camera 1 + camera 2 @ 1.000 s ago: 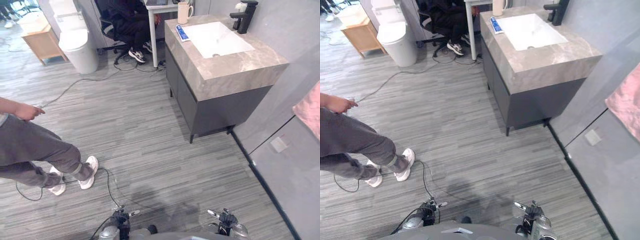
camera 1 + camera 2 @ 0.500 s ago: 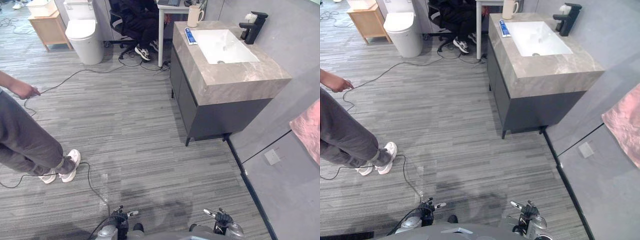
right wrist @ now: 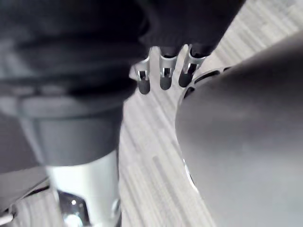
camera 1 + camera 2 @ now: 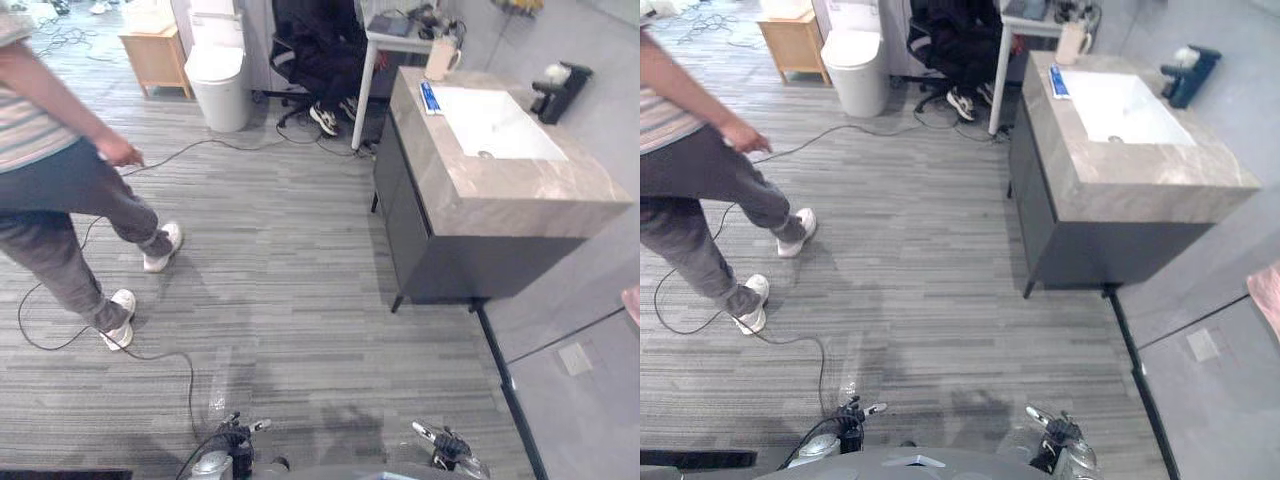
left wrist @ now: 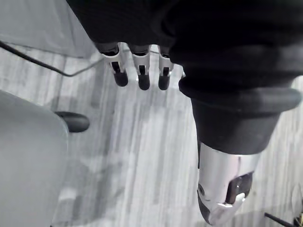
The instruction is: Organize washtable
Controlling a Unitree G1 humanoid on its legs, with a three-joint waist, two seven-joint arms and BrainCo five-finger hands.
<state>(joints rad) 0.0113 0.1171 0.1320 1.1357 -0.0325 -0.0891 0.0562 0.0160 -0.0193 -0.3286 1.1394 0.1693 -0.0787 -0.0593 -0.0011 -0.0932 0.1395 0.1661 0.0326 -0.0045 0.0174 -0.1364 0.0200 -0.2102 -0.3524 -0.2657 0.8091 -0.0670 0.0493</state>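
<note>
Left wrist view has the left hand [image 5: 142,72] hanging over the floor [image 5: 142,161], fingers straight and empty; the right hand [image 3: 164,75] hangs likewise. The washtable [image 4: 525,188] stands well apart, ahead on the right, a tube [image 4: 429,97] beside its sink [image 4: 495,120], a mug [image 4: 439,58] at the far corner.

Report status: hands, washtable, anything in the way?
Left hand and right hand open, empty. Washtable ahead to the right, far off; cup and blue tube by its sink. Person standing at left, apart from it.
</note>
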